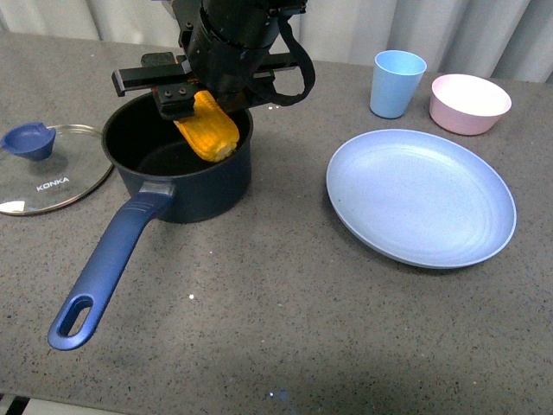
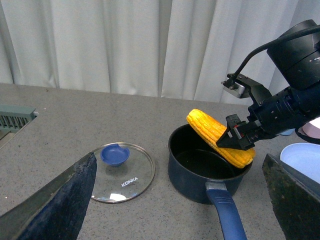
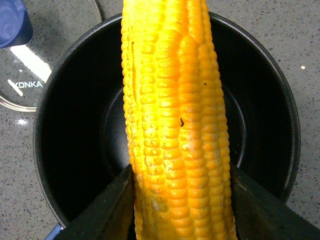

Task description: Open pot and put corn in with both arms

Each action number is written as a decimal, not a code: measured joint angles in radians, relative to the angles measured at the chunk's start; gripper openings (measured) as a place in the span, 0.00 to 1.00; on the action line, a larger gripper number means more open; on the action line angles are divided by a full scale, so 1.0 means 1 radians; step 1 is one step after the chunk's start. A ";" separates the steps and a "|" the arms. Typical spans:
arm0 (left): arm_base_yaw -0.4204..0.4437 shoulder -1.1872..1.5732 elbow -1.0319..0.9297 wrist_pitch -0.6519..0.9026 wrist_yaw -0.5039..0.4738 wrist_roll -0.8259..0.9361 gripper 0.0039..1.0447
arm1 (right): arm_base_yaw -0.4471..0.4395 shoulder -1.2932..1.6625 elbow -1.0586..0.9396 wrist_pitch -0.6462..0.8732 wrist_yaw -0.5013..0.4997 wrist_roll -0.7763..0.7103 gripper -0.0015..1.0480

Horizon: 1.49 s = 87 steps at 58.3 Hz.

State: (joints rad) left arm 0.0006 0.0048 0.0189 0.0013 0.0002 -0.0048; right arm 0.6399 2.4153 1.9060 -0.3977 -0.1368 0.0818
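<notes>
The pot stood on the bench toward the far left corner, with its long blue handle pointing to the near edge, and its glass lid already lay flat on the bench just beside it, close to the left edge. The right gripper hung over the pot, its jaws pinching the corn on both sides near one end; the cob was tilted, with the free end raised above the pot's rim, and not yet lying on the black bottom, as far as I could judge. The left gripper was held back over the left part of the bench; its two dark fingers stood wide apart with nothing between them. A blue plate, a blue cup and a pink bowl stood well apart toward the right side. The step in hand seemed to be the release. To do it well, the arm should go lower until the cob is close to the bottom, keep the cob inside the rim, and then open slowly, because the cob is nearly as long as the pot is wide and could catch on the rim or roll out.
</notes>
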 joint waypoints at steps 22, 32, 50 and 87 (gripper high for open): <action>0.000 0.000 0.000 0.000 0.000 0.000 0.94 | -0.017 -0.089 -0.163 0.149 0.042 0.024 0.91; 0.000 0.000 0.000 0.000 0.000 0.000 0.94 | -0.076 -0.359 -0.482 0.407 0.177 -0.001 0.91; 0.000 0.000 0.000 0.000 0.000 0.000 0.94 | -0.195 -0.783 -1.115 0.714 0.283 -0.060 0.91; 0.000 0.000 0.000 0.000 0.000 0.000 0.94 | -0.494 -1.511 -1.753 0.602 0.142 -0.104 0.91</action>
State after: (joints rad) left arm 0.0006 0.0048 0.0189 0.0013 0.0002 -0.0048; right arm 0.1459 0.9047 0.1532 0.2047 0.0051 -0.0219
